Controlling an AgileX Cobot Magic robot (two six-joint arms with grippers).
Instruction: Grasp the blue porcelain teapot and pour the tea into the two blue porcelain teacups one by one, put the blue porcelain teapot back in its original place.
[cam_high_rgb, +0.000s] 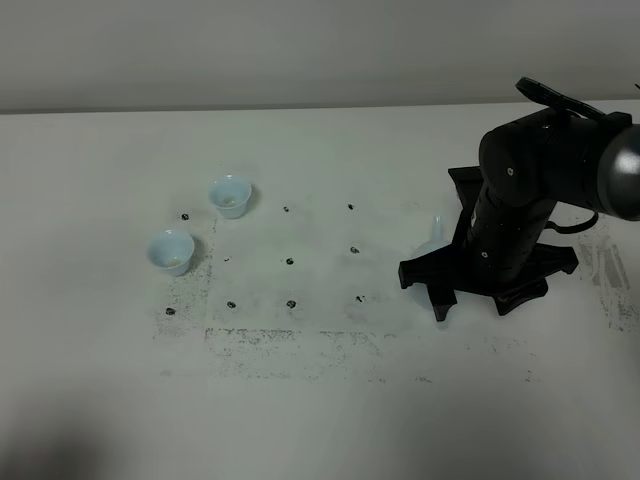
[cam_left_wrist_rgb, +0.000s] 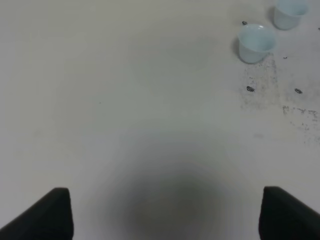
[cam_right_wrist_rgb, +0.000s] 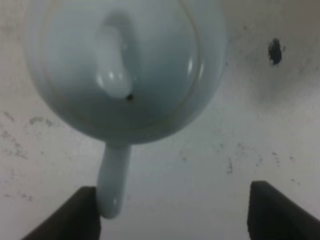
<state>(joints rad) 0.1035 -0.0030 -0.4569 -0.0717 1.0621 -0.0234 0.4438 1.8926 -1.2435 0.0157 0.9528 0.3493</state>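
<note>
The blue porcelain teapot (cam_right_wrist_rgb: 125, 65) fills the right wrist view, seen from above with its lid knob. A narrow pale-blue part (cam_right_wrist_rgb: 114, 185) sticks out from its body and ends close beside one fingertip. My right gripper (cam_right_wrist_rgb: 175, 220) hangs open just over the pot with nothing clamped. In the exterior high view the right gripper (cam_high_rgb: 425, 292) and its arm cover the teapot, and only a pale sliver (cam_high_rgb: 434, 232) shows. The two blue porcelain teacups (cam_high_rgb: 229, 196) (cam_high_rgb: 171, 251) stand upright at the left, also seen as near cup (cam_left_wrist_rgb: 256, 42) and far cup (cam_left_wrist_rgb: 290, 12). My left gripper (cam_left_wrist_rgb: 165, 215) is open over bare table.
The white table (cam_high_rgb: 320, 400) carries a grid of small black marks (cam_high_rgb: 290, 262) and dark scuffing between the cups and the right arm (cam_high_rgb: 540, 190). A wall runs along the table's far edge. My left arm is outside the exterior high view.
</note>
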